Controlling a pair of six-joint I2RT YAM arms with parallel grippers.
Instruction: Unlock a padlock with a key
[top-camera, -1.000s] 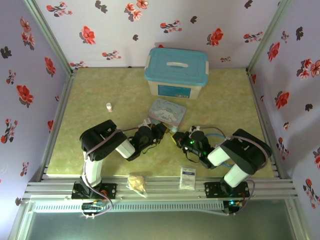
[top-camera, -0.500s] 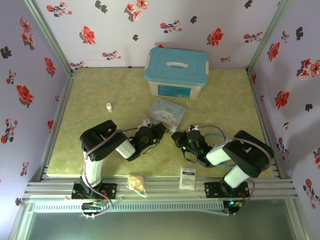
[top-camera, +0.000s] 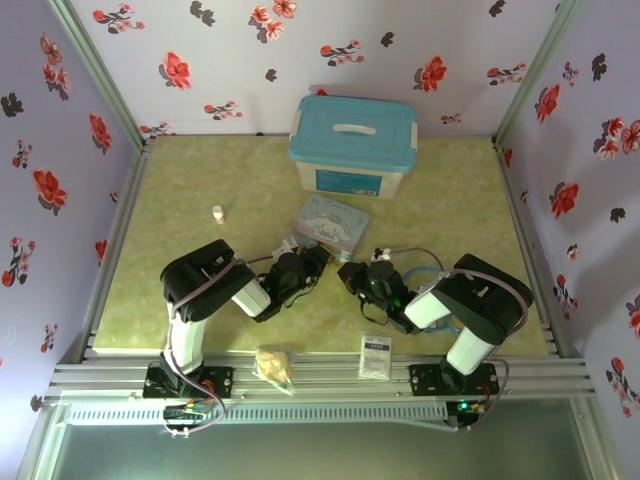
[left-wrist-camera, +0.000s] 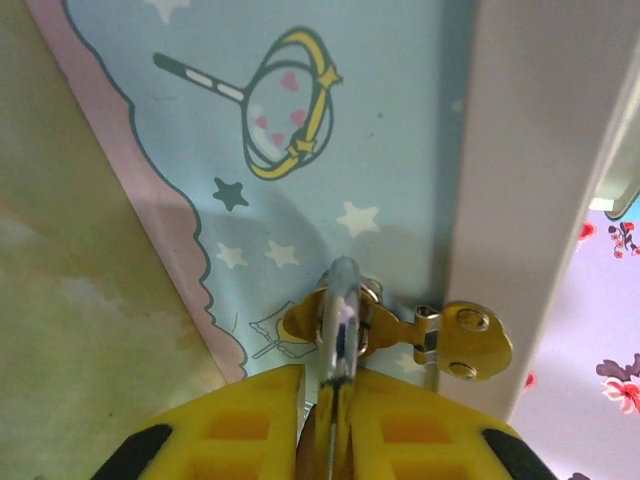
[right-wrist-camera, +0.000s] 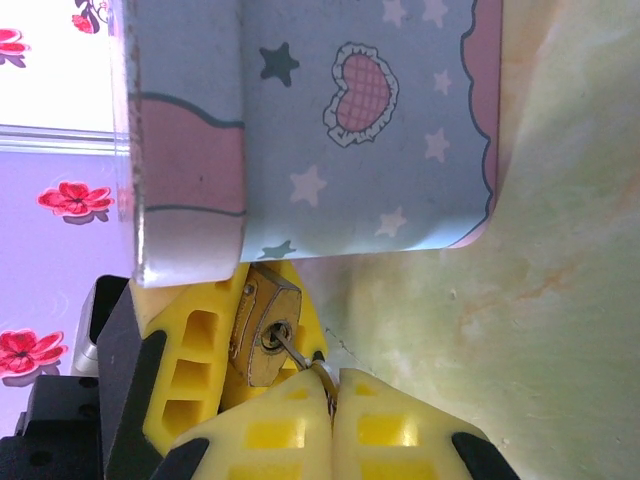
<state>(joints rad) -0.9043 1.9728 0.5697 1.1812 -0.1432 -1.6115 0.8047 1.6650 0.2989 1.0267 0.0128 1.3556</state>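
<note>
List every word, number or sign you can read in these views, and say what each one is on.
No text can be read anywhere.
Storage box, front label: there is print, but it is too blurred to read.
White packet at the near edge: dark print, too small to read.
Cartoon tin: stars and a heart drawn on it, script lettering on the lid, too small to read clearly.
Padlock: no legible marking.

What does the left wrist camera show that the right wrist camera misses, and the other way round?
Left wrist: the padlock shackle threaded through the brass hasp of the tin, with the left gripper clamped below. Right wrist: the padlock's brass body and the key, its tip at the keyhole, pinched by the right gripper. Both: the tin and the green table.
</note>
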